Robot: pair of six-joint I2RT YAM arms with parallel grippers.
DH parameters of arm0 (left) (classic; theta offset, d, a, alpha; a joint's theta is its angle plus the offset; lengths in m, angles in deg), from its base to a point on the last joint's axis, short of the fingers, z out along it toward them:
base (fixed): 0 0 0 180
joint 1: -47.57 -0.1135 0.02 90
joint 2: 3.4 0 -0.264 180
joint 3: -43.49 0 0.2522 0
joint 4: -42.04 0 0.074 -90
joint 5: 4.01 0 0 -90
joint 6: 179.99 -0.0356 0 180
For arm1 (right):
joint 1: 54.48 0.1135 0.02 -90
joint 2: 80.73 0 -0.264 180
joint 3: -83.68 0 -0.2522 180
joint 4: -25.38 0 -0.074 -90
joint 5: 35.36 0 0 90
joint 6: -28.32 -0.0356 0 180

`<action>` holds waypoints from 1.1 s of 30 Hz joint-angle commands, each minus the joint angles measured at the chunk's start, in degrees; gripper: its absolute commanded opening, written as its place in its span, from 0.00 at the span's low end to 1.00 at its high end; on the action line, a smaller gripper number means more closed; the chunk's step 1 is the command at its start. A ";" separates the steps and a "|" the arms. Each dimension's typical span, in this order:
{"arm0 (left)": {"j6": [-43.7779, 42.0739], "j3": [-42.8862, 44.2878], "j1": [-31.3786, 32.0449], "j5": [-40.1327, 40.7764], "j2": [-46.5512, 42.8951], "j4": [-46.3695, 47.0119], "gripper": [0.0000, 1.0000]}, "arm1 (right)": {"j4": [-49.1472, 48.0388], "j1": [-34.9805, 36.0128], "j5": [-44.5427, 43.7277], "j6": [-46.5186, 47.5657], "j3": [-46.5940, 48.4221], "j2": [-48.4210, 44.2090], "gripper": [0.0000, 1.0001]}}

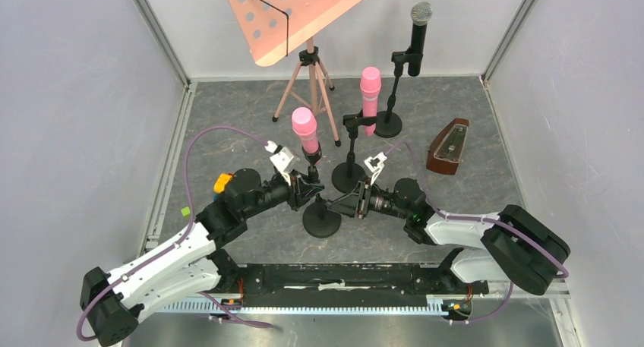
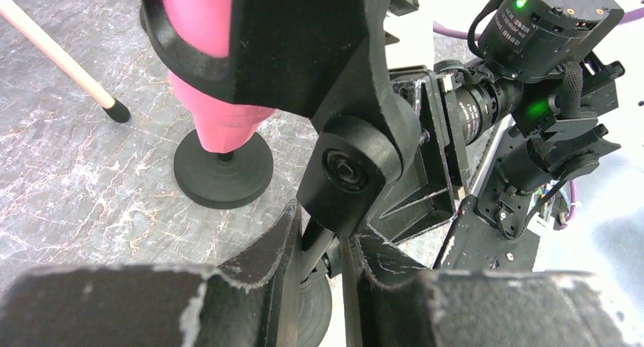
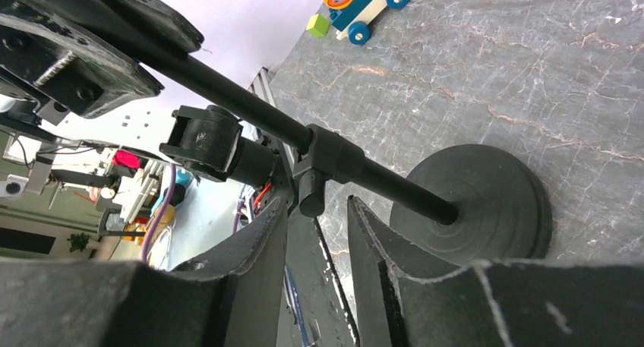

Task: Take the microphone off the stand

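Sitting in its black clip [image 2: 304, 51], the pink microphone [image 1: 305, 128] is on the stand [image 1: 321, 221] near the middle of the bench's [image 1: 471, 134] near edge. The left gripper [image 2: 319, 237] pinches the stand's stem just below the clip. The right gripper [image 3: 315, 210], fingers parted, straddles the locking collar [image 3: 334, 156] lower down.
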 commanded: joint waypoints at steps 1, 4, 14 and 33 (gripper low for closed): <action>0.60 -0.31 1.07 -4.05 1.07 -0.36 0.08 | -1.74 0.76 -1.15 1.87 1.86 0.97 0.39; 0.70 -0.35 1.07 -4.10 1.35 -0.36 0.07 | -2.10 0.79 -1.99 2.50 1.65 0.95 0.34; 0.95 -0.47 1.07 -4.78 2.51 0.97 0.07 | -0.64 1.02 0.24 6.00 4.09 2.36 0.19; 1.22 1.12 1.16 -4.76 3.94 -0.45 0.07 | 7.42 5.95 -7.61 21.76 4.29 0.08 0.03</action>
